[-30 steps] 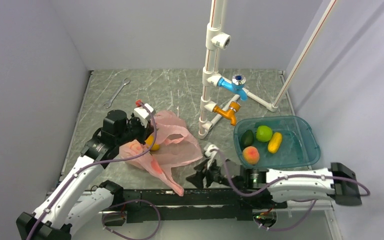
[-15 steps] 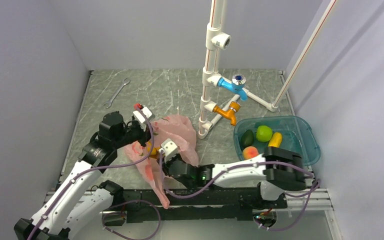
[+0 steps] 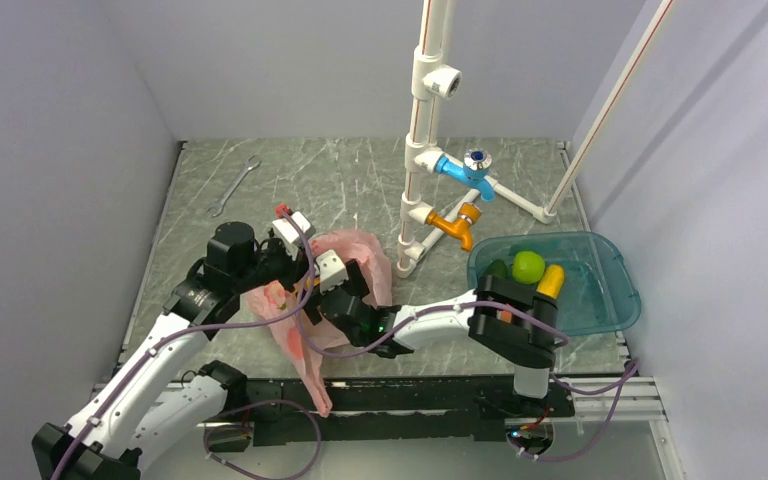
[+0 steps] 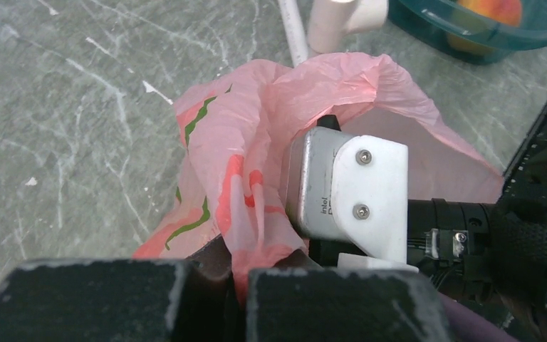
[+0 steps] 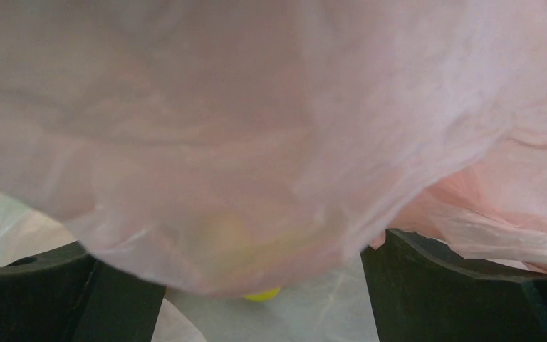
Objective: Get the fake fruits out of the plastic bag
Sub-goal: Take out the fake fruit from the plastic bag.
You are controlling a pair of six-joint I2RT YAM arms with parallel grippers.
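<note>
Pinching a fold of the thin translucent pink plastic bag (image 3: 365, 258), your left gripper (image 4: 241, 279) is pressed together at the lower edge of its wrist view. The bag sits left of centre on the grey marbled counter (image 3: 340, 180). Your right gripper (image 5: 256, 267) is inside the bag's mouth, its 2 fingers (image 5: 35, 292) spread wide under draped film, with a yellow fake fruit (image 5: 261, 293) glimpsed between them. At centre right, the teal see-through tub (image 3: 610, 300) holds a green apple (image 3: 528, 266), a yellow mango (image 3: 552, 276), a dark green avocado (image 3: 497, 268) and a pink-orange peach (image 4: 488, 8).
</note>
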